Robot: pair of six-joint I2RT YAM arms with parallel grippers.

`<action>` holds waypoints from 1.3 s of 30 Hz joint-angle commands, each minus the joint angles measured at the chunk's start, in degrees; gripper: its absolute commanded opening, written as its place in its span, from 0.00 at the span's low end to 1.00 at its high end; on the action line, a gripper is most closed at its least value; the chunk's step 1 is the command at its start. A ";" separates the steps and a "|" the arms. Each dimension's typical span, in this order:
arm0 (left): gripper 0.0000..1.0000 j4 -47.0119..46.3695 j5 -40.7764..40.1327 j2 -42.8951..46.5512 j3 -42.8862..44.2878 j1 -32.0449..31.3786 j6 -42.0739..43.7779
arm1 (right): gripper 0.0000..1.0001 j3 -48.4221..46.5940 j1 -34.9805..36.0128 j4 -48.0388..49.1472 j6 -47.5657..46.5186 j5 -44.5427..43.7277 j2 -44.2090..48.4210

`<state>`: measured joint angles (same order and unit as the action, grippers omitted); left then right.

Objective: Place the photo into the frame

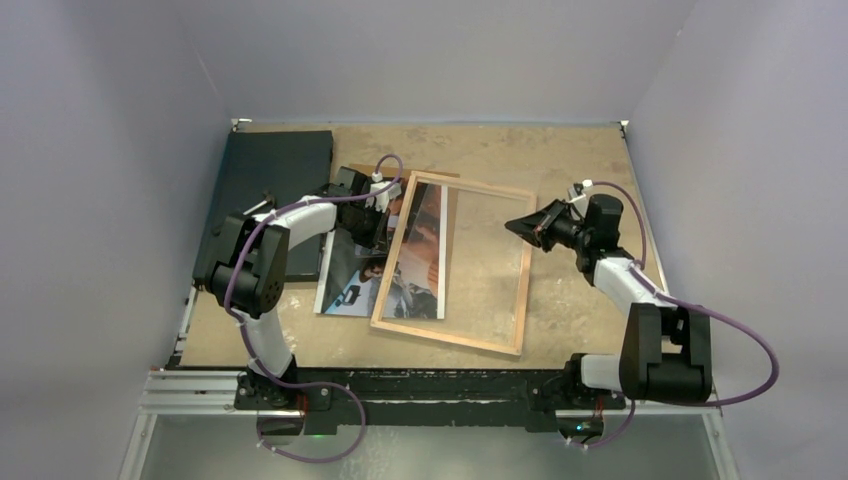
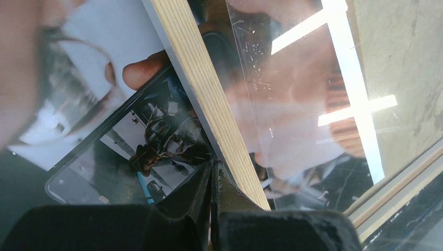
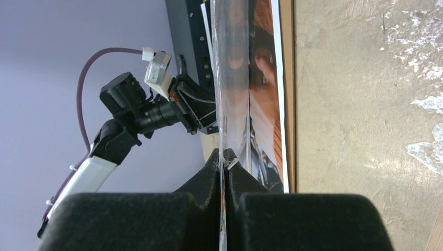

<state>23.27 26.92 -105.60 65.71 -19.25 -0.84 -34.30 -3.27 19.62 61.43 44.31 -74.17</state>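
Est. task midway: photo [image 1: 347,283] lies partly under frame [image 1: 450,337], protruding at 9 o'clock, not yet seated; my L gripper [image 2: 212,172] is closed at its 9 o'clock rail, hold unclear; R gripper [image 3: 223,157] is closed in the air near frame's 3 o'clock edge.

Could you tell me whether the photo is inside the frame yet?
Not in: the photo lies partly under the frame, its left half sticking out past the left rail.
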 commanded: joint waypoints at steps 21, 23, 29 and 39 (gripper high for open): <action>0.00 -1.61 1.82 -1.02 1.26 0.14 0.49 | 0.00 -5.34 0.37 4.51 -1.60 3.79 -6.57; 0.00 -1.62 1.92 -1.06 1.35 0.16 0.49 | 0.00 -5.30 0.37 5.14 -1.36 4.09 -7.20; 0.00 -1.71 2.03 -1.37 1.50 0.17 0.58 | 0.00 -5.15 0.37 6.27 -1.23 4.71 -8.80; 0.00 -1.87 2.45 -1.89 1.61 0.15 0.51 | 0.00 -5.72 0.37 8.23 -0.74 5.89 -11.86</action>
<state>23.14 27.59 -107.13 65.78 -19.25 -0.82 -37.39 -3.29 25.02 60.40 47.62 -85.47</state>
